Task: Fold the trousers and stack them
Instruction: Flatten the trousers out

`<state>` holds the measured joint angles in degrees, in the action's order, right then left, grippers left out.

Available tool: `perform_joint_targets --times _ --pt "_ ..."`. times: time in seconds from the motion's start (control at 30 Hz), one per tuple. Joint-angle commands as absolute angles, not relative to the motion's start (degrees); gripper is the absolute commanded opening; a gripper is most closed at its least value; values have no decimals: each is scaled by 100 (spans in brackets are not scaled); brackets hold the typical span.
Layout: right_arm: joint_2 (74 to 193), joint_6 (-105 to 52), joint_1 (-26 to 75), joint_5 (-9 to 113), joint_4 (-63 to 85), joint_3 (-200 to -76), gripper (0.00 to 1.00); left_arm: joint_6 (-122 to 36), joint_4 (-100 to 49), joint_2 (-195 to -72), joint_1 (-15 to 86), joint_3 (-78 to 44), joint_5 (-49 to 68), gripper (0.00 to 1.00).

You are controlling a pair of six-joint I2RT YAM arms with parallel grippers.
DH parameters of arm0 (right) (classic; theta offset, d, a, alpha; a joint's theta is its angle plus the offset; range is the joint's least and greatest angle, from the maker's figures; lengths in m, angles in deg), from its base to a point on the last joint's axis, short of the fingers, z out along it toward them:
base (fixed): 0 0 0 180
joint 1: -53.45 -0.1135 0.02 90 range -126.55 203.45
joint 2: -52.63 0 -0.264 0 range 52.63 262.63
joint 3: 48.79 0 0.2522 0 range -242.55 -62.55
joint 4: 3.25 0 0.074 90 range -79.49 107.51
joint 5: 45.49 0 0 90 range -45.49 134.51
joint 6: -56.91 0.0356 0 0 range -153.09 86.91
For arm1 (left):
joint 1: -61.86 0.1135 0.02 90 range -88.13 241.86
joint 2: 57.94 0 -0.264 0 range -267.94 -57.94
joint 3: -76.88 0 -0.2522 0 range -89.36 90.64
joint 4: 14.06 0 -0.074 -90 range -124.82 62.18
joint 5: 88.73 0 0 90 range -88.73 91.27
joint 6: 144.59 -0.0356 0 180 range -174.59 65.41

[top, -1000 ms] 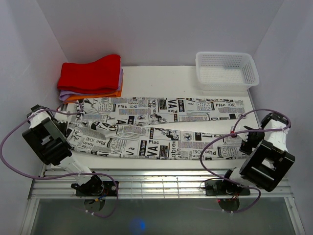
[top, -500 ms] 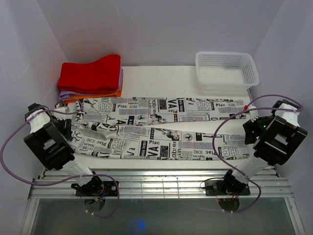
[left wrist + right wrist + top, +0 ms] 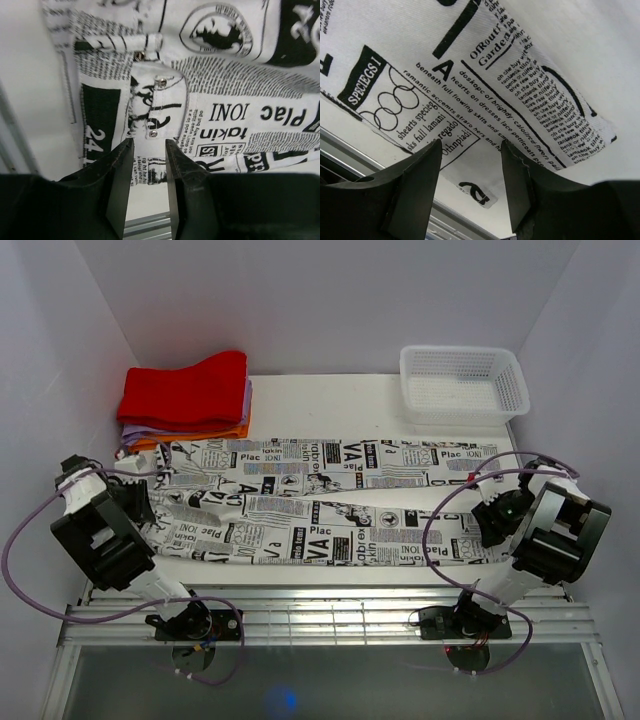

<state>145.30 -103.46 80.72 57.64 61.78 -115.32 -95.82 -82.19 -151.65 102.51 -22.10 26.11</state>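
Note:
The trousers (image 3: 330,510), white with black newspaper print, lie spread lengthwise across the table, waist at the left and leg ends at the right. My left gripper (image 3: 140,502) sits at the waist end. In the left wrist view it (image 3: 149,145) is open by a narrow gap, just above the waistband with its metal snaps (image 3: 160,81), and nothing is pinched. My right gripper (image 3: 490,523) hovers at the near leg's hem. Seen from the right wrist, it (image 3: 471,145) is open over the printed cloth (image 3: 520,50), holding nothing.
A stack of folded red, purple and orange cloths (image 3: 185,390) lies at the back left, touching the trousers' waist corner. A white mesh basket (image 3: 460,351) stands at the back right. A ribbed metal rail (image 3: 320,615) runs along the table's near edge.
My left gripper went from shut to open at the waist end. The right arm swung out to the right, then came back in over the near leg's hem with narrower jaws.

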Motion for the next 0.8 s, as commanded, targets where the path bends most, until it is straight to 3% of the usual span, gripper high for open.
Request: perform_joint_targets --times 0.0,0.17,0.3,0.4,0.53,0.77 --pt "15212 -10454 8272 4847 4857 -11598 58 -9642 -8003 -15172 10238 -2895 2352 41" --pt "15064 -10788 8290 4977 5383 -11888 57 -9958 -7932 -14716 10247 -3732 1824 31" --pt "14756 -11105 8281 5496 6314 -12458 62 -10257 -8248 -14461 10317 -3725 1656 25" --pt "14799 -10921 8228 6330 6868 -13389 63 -10266 -8643 -14529 10335 -2980 2023 30" --pt "15115 -9896 7642 7052 6739 -14487 63 -9907 -9258 -15118 10239 -1278 3025 45" --pt "16177 -8460 6594 6904 5491 -15088 56 -8617 -8839 -15927 9484 -349 3766 48"
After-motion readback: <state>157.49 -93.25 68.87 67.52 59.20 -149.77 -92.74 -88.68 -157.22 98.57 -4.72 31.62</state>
